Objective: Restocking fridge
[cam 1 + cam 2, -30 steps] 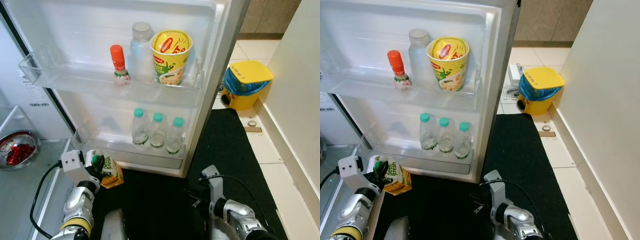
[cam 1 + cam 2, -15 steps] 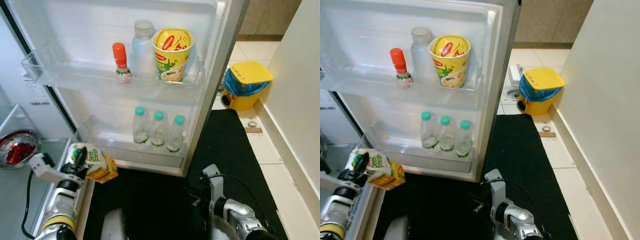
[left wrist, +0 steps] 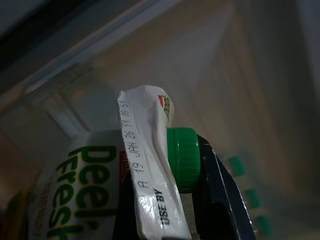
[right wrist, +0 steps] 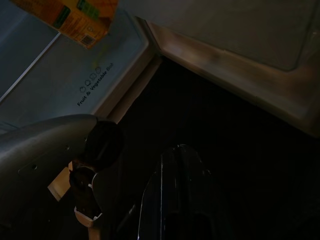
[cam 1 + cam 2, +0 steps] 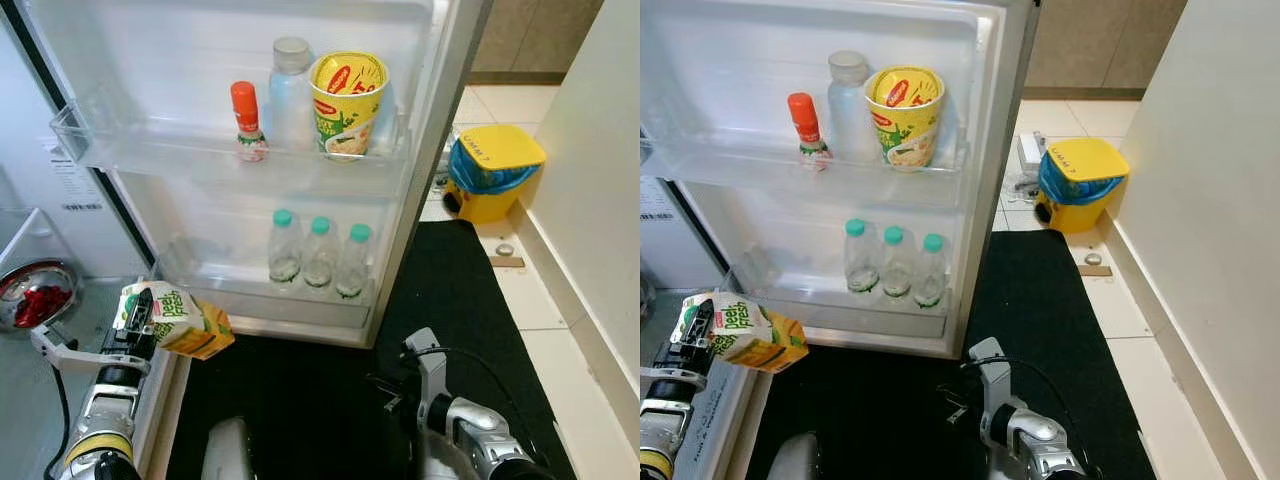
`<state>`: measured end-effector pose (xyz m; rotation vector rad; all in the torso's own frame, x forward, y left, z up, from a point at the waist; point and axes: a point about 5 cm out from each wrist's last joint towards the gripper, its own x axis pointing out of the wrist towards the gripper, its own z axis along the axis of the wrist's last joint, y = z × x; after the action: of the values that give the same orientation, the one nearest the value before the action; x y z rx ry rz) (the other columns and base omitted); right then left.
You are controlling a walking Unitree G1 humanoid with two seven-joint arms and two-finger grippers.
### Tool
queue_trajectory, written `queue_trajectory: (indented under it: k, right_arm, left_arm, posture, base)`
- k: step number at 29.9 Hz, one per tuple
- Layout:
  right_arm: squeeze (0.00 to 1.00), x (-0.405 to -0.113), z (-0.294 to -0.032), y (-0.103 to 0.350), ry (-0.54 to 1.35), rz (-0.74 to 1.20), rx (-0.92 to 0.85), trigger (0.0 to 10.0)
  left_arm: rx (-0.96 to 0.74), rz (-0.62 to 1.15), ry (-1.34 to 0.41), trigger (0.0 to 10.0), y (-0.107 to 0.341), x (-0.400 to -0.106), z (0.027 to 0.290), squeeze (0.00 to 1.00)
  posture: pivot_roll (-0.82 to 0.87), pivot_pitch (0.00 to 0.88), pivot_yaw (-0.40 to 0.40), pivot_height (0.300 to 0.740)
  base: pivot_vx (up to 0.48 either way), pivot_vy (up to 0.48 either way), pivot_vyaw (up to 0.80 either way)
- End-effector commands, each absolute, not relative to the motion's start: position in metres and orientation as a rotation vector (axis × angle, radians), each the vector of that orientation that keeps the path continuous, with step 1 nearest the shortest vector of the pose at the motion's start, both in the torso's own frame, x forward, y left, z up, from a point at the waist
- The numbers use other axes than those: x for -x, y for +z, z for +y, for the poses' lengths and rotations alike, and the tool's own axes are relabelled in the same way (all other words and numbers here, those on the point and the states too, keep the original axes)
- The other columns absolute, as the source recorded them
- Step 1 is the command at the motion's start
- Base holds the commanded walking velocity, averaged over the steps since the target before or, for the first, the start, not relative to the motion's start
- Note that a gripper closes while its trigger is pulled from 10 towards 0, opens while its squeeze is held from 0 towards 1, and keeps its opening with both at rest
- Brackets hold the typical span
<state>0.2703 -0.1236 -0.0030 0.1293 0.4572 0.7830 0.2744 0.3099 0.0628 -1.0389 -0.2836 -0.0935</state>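
Lifted and tipped further onto its side since the earlier frames, the juice carton (image 5: 170, 318) now hangs level with the lip of the fridge door's lower shelf (image 5: 270, 300). The left hand (image 3: 167, 200) is clamped across the carton's folded top seam beside the green cap (image 3: 183, 159), a grip that leaves the body free to slide into a slot, I judge. Ahead of that hand and a little toward the robot's right stand three small water bottles (image 5: 318, 256), with bare shelf between them and the carton, likely the landing spot. Higher above it sit a red-capped bottle (image 5: 246, 122), a clear bottle (image 5: 291, 85) and a noodle cup (image 5: 347, 104). The right hand (image 4: 175, 200) hangs low over the dark mat (image 5: 470, 300); its fingers cannot be made out.
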Motion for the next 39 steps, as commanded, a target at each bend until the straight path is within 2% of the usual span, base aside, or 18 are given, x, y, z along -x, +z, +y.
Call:
queue_trajectory:
  k: [1, 16, 30, 39]
  right_arm:
    - [0.0, -0.271, -0.126, -0.002, 0.762, 0.443, -0.144, 10.0]
    - [0.0, -0.27, -0.124, -0.003, 0.755, 0.443, -0.148, 10.0]
    - [0.0, -0.27, -0.121, -0.003, 0.75, 0.441, -0.149, 10.0]
    - [0.0, -0.271, -0.121, -0.003, 0.744, 0.435, -0.142, 10.0]
  left_arm:
    - [1.025, -0.43, -0.16, 10.0, 0.091, -0.285, 0.319, 0.0]
    - [1.084, -0.515, -0.326, 10.0, 0.118, -0.295, 0.313, 0.0]
    - [1.143, -0.543, -0.489, 10.0, 0.14, -0.312, 0.285, 0.0]
    - [1.134, -0.555, -0.468, 10.0, 0.147, -0.319, 0.28, 0.0]
  posture:
    - [-0.06, 0.124, -0.028, 0.46]
    - [-0.06, 0.128, -0.018, 0.46]
    - [-0.06, 0.125, -0.009, 0.46]
    - [-0.06, 0.119, -0.004, 0.46]
  base:
    - [0.0, 0.0, 0.0]
    - [0.0, 0.0, 0.0]
    - [0.0, 0.0, 0.0]
    - [0.0, 0.0, 0.0]
